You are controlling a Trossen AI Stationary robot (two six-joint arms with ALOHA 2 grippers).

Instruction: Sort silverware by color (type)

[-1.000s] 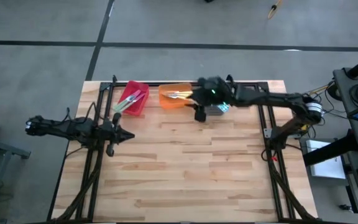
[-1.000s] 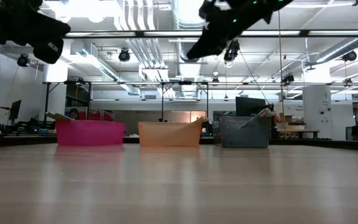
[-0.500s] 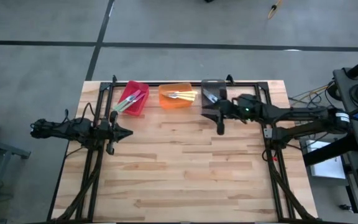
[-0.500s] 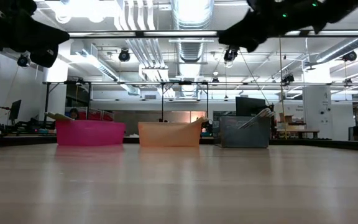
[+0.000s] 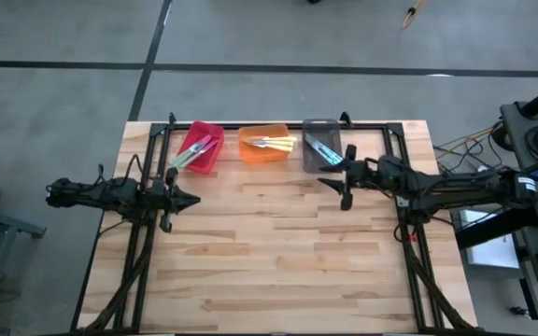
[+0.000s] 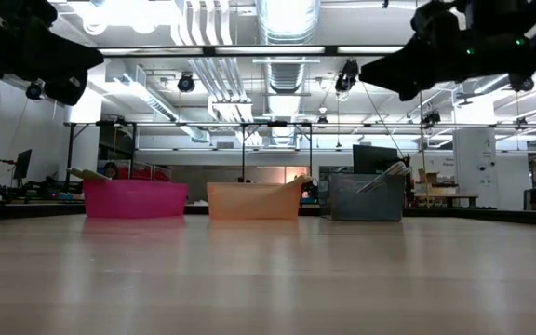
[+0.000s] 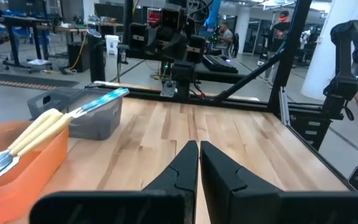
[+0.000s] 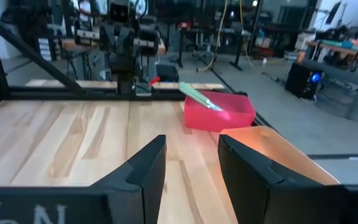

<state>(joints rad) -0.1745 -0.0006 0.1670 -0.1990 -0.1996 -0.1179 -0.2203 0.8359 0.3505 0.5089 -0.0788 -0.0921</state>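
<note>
A: From above, where's the silverware?

B: In three bins along the far edge. Green pieces (image 5: 192,152) lie in the red bin (image 5: 215,133), slanting from its near left corner to its far right. Yellow pieces (image 5: 271,143) lie almost crosswise in the orange bin (image 5: 247,154). Blue pieces (image 5: 321,149) slant across the grey bin (image 5: 307,125).

A: The arms?

B: The left gripper (image 5: 192,201) hangs over the left edge; the right gripper (image 5: 332,183) is just nearer than the grey bin.

A: At table height?

B: Bins in a row at the back, a handle (image 6: 391,172) sticking up rightward from the grey one.

A: Left wrist?

B: Fingers (image 7: 180,168) almost together, holding nothing. Yellow handles (image 7: 42,126) jut over the orange rim.

A: Right wrist?

B: Fingers (image 8: 149,163) parted, empty. A green handle (image 8: 195,95) tilts out of the red bin.
</note>
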